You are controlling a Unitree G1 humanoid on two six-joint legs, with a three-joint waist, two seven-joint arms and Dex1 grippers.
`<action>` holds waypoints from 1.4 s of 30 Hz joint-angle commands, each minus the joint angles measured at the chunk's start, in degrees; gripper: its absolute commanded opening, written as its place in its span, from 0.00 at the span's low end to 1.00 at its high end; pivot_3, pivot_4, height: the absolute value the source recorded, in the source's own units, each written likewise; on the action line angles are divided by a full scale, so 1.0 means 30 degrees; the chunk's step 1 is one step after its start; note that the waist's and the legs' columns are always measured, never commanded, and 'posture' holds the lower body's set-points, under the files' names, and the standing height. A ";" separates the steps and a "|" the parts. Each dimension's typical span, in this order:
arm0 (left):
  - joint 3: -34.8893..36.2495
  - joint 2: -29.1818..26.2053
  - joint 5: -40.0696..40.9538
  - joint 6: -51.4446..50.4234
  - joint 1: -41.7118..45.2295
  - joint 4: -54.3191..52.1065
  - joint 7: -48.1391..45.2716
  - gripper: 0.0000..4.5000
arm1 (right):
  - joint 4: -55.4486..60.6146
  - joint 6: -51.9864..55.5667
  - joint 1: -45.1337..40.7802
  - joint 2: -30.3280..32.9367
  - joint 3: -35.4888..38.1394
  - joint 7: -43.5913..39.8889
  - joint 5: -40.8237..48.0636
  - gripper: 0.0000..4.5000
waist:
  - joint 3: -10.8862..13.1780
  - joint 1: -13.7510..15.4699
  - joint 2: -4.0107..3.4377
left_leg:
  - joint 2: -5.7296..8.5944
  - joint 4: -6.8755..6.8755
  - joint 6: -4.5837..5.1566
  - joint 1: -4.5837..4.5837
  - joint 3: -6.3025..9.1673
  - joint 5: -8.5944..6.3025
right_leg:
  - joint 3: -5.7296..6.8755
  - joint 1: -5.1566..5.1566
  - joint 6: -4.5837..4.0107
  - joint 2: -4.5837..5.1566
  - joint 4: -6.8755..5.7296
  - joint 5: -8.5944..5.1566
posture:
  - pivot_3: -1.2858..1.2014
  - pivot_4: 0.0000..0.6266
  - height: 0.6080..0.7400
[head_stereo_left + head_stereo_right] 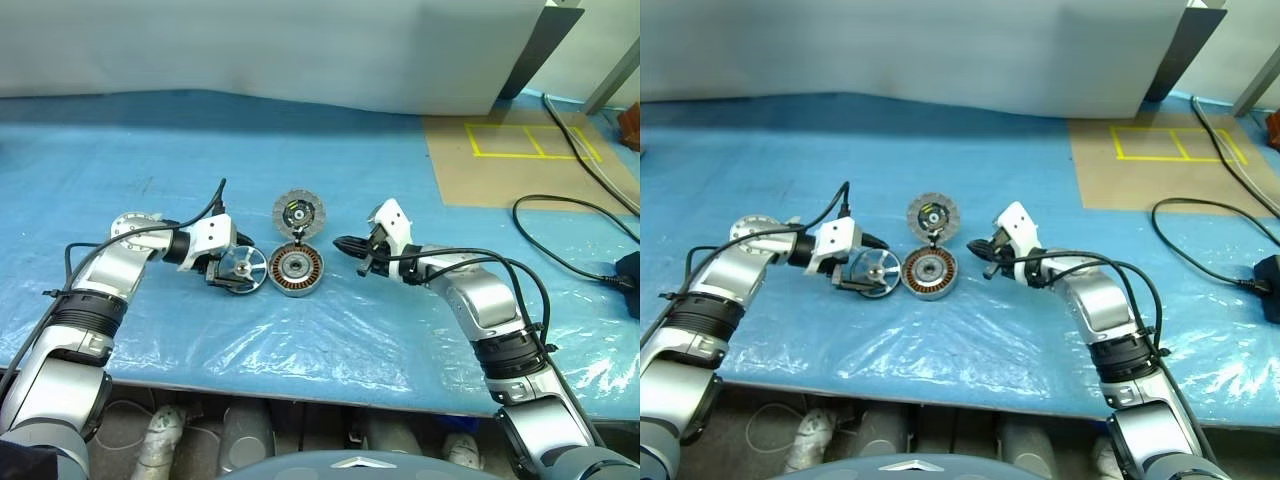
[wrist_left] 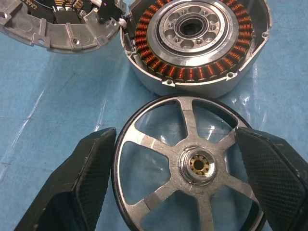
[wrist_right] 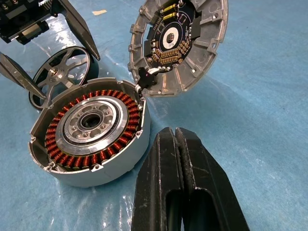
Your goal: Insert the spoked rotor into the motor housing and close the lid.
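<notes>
- Left gripper [image 2: 187,168]: fingers [image 2: 82,178] spread wide, one either side of the spoked rotor [image 2: 192,163], touching the rim on both sides; rotor gripped.
- Rotor held off the blue sheet [image 1: 330,330], hub up, just beside the motor housing [image 1: 298,270], on its left.
- Right gripper [image 3: 185,183]: clenched tight, fingers pressed together, empty; poised close by the housing's right side, not seen touching.
- Housing upright, open end up, copper windings ringing a silvery centre with an empty bore; nothing seated inside.
- Lid [image 1: 299,212] just behind the housing, inner face up showing a circuit board; appears joined to the housing rim by a short lead at a black connector.
- Black cable [image 1: 575,235] well off to the right across the sheet, near a brown board with yellow tape [image 1: 530,140]; not in the way.
- Step in hand, as judged: rotor gripped and held up beside the housing.
- Next move likely needs: carrying over the housing, keeping the wheel level and hub lined up with the centre bore before lowering.
- Afterwards: lid to flip over onto the housing, minding the short lead.
- Risk: thin rim may slip or tilt in the pinch.
</notes>
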State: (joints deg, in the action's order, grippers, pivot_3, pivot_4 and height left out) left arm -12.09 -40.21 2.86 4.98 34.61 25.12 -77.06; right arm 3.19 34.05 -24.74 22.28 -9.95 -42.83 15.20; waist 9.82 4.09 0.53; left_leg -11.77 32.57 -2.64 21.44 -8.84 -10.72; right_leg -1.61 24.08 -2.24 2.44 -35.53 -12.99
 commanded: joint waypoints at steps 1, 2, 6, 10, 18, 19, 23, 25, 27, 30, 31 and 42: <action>0.0137 -0.0442 -0.0142 0.0300 0.0081 -0.0017 -0.0140 0.92 | 0.0442 -0.0385 0.0018 -0.0090 0.0059 0.0041 0.0036 0.00 | 0.0000 -0.0004 0.0000 | -0.0001 0.0000 0.0000 0.0000 0.0000 0.0000 | 0.0001 0.0000 0.0000 0.0000 0.0000 0.0000 | 0.52 0.24 1.00; 0.0137 -0.0431 -0.0107 0.0241 -0.0006 -0.0111 -0.0156 0.92 | 0.0425 -0.0395 0.0003 -0.0101 0.0049 0.0047 0.0024 0.00 | 0.0000 -0.0001 -0.0001 | -0.0001 -0.0001 0.0000 -0.0001 0.0000 0.0000 | 0.0001 0.0000 0.0000 -0.0001 0.0000 0.0000 | 0.52 0.24 1.00; 0.0005 -0.0433 -0.0040 -0.0136 -0.0376 -0.0383 -0.0359 0.92 | 0.0214 -0.0524 -0.0119 -0.0150 0.0012 0.0064 -0.0125 0.00 | 0.0000 -0.0007 0.0000 | 0.0000 -0.0002 0.0000 -0.0001 -0.0002 0.0000 | -0.0001 0.0000 -0.0001 0.0000 0.0001 0.0000 | 0.52 0.24 1.00; -0.0318 -0.0709 -0.0750 0.0471 -0.0861 -0.0112 -0.0111 0.92 | 0.0207 -0.0559 -0.0179 -0.0134 0.0092 0.0063 -0.0164 0.00 | 0.0000 -0.0011 -0.0001 | -0.0001 -0.0006 0.0000 -0.0005 -0.0002 0.0000 | 0.0000 0.0000 -0.0001 -0.0001 0.0001 -0.0001 | 0.52 0.24 1.00; -0.0453 -0.0894 -0.1363 0.1149 -0.1046 0.0555 0.0548 0.75 | 0.0247 -0.0571 -0.0135 -0.0127 0.0067 0.0103 -0.0261 0.00 | -0.0046 -0.0018 -0.0078 | 0.0007 -0.0015 0.0000 -0.0060 -0.0008 0.0000 | -0.0015 -0.0028 0.0000 0.0007 -0.0010 -0.0003 | 0.52 0.24 1.00; -0.0398 -0.0874 -0.1418 0.1203 -0.0989 0.0645 0.0716 0.72 | 0.0235 -0.0575 -0.0145 -0.0125 0.0070 0.0096 -0.0271 0.00 | -0.0062 -0.0002 -0.0105 | 0.0016 -0.0015 0.0001 -0.0074 -0.0013 -0.0001 | -0.0021 -0.0040 0.0002 0.0017 -0.0007 -0.0005 | 0.52 0.24 1.00; -0.0068 -0.0634 -0.1219 0.1155 -0.0589 0.1143 0.1169 0.71 | 0.0168 -0.0625 -0.0191 -0.0146 0.0088 0.0088 -0.0325 0.00 | -0.0077 0.0012 -0.0131 | 0.0025 -0.0025 0.0002 -0.0090 -0.0015 -0.0001 | -0.0025 -0.0051 0.0021 0.0055 -0.0008 -0.0018 | 0.52 0.24 1.00; -0.0040 -0.0667 -0.1195 0.1289 -0.0555 0.1220 0.1141 0.71 | 0.0128 -0.0668 -0.0217 -0.0161 0.0093 0.0068 -0.0369 0.00 | -0.0082 0.0013 -0.0139 | 0.0026 -0.0030 0.0002 -0.0095 -0.0015 -0.0001 | -0.0026 -0.0052 0.0021 0.0072 -0.0016 -0.0018 | 0.52 0.24 1.00; -0.0042 -0.0710 -0.1204 0.1385 -0.0557 0.1274 0.1111 0.71 | 0.0041 -0.0720 -0.0262 -0.0193 0.0089 0.0073 -0.0420 0.00 | -0.0083 0.0005 -0.0140 | 0.0024 -0.0031 0.0003 -0.0100 -0.0015 -0.0001 | -0.0026 -0.0052 0.0022 0.0075 -0.0024 -0.0018 | 0.52 0.24 1.00; -0.0069 -0.0734 -0.1336 0.1600 -0.0504 0.1396 0.1245 0.71 | -0.0031 -0.0783 -0.0300 -0.0238 0.0051 0.0087 -0.0475 0.00 | -0.0085 0.0003 -0.0144 | 0.0023 -0.0035 0.0003 -0.0104 -0.0015 -0.0001 | -0.0028 -0.0052 0.0022 0.0077 -0.0027 -0.0018 | 0.52 0.24 1.00; -0.0069 -0.0743 -0.1320 0.1637 -0.0497 0.1393 0.1211 0.71 | -0.0036 -0.0798 -0.0298 -0.0253 0.0031 0.0087 -0.0491 0.00 | -0.0086 0.0003 -0.0146 | 0.0023 -0.0038 0.0003 -0.0104 -0.0015 -0.0001 | -0.0027 -0.0052 0.0022 0.0077 -0.0026 -0.0019 | 0.52 0.24 1.00; 0.1887 -0.0137 0.1785 -0.1512 0.0025 -0.0581 0.0663 0.69 | 0.0461 -0.0284 -0.0276 -0.0169 0.0487 -0.0411 0.0244 0.00 | -0.0070 0.0016 -0.0124 | 0.0024 -0.0041 0.0003 -0.0042 -0.0015 0.0000 | -0.0015 -0.0021 0.0022 0.0089 0.0000 -0.0019 | 0.52 0.24 1.00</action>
State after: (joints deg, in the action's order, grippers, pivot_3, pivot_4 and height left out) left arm -8.85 -40.31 5.72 2.31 34.12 26.68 -74.54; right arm 2.11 33.09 -24.74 21.69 -9.78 -43.43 14.08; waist 9.61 4.13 0.16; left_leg -11.70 32.47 -2.64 21.39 -8.89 -10.72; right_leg -1.65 24.08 -2.17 2.69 -35.52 -13.04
